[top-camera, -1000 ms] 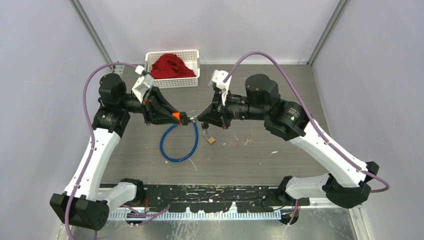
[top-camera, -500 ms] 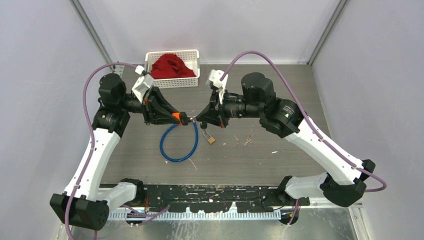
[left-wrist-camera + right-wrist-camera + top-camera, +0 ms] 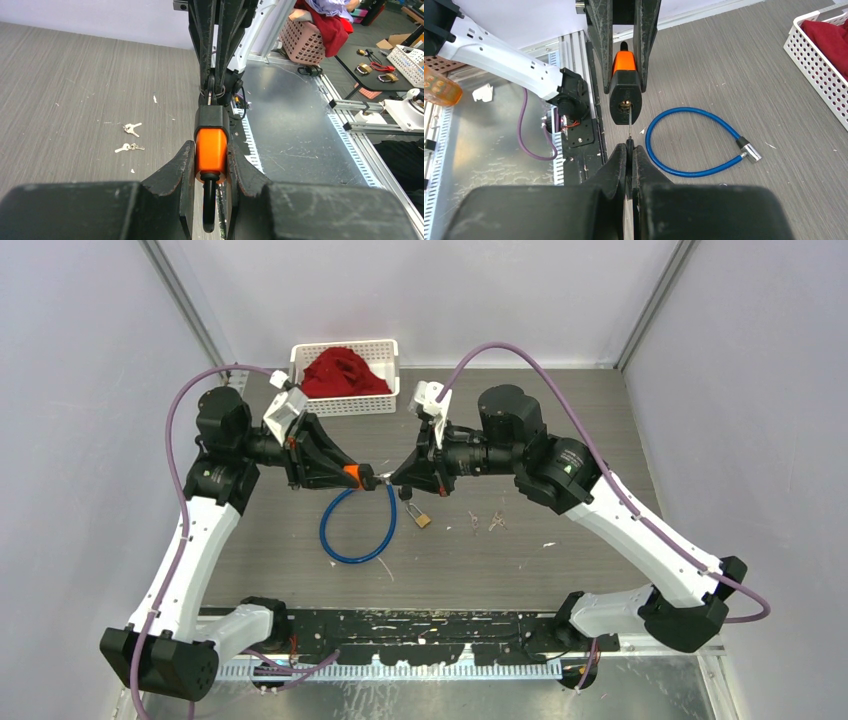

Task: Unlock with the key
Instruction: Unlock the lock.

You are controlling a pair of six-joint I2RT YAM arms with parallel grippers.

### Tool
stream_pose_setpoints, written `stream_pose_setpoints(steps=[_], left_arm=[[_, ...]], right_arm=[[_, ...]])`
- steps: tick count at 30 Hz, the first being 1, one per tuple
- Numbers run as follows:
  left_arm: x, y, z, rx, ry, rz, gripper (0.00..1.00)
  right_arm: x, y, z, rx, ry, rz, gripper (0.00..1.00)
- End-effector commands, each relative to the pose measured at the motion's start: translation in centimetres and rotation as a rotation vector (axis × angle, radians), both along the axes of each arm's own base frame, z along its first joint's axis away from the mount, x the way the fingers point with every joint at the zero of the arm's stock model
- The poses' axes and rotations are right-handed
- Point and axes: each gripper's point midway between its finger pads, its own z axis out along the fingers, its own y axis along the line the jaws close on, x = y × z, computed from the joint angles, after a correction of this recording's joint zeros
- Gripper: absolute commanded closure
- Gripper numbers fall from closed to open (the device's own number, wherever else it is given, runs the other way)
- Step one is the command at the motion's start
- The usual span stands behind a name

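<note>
Right arm point(image 3: 505, 445) has crept left over the last second, pressing toward the orange lock point(image 3: 210, 145), which the left jaws clamp by its sides, clear of the surface. Right jaws are pinched closed on the key point(image 3: 629, 125), its blade at the keyhole; it seems to be going in, though the depth is unclear.

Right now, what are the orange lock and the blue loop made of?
The orange lock looks like a smooth, slightly shiny plastic casing, black-capped; inside may be metal. The blue loop: bendy cable in a glossy blue sleeve, likely vinyl or rubber, with a shiny metal tip.
</note>
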Motion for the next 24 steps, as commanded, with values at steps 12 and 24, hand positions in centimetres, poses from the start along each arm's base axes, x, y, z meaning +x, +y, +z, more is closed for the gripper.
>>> stream_pose_setpoints(steps=[12,24], left_arm=[[-3.3,0.7,0.3,-0.009,-0.05,-0.161,1.0],[-3.4,0.6,0.4,-0.012,-0.053,-0.167,1.0]], right_arm=[[-0.1,0.7,2.4,0.089,-0.031,0.027,0.99],[0.3,1.4,0.4,0.038,0.022,0.038,0.99]])
